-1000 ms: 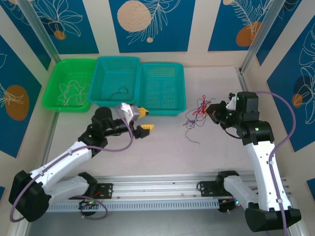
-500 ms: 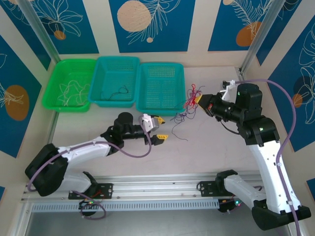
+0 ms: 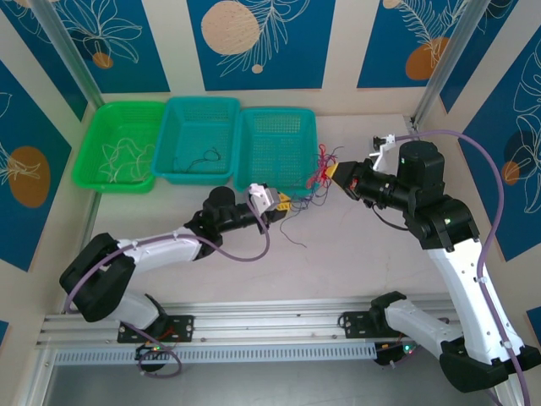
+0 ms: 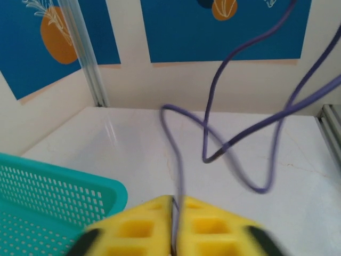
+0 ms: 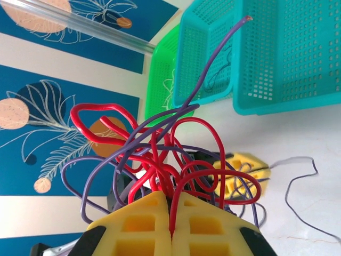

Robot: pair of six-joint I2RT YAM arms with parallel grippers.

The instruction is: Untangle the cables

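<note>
Cables (image 3: 321, 173) sit in a red and purple knot held up over the desk (image 3: 363, 254), just by the right corner of a teal basket (image 3: 277, 112). Right jaws are squeezed tight on the knot (red loops (image 5: 160, 165) stick up from between the yellow pads (image 5: 138, 224)). Left jaws are squeezed tight too, on one purple strand (image 4: 179, 160) near the knot. Some strands dangle down to the desk.

Left arm (image 3: 156, 249) and right arm (image 3: 461, 271): white link shells, black joint housings, one purple cable (image 3: 241, 260) each. Left tool (image 3: 286, 203) and right tool (image 3: 338, 175) carry yellow finger pads (image 5: 141, 224) with square recesses.
</note>
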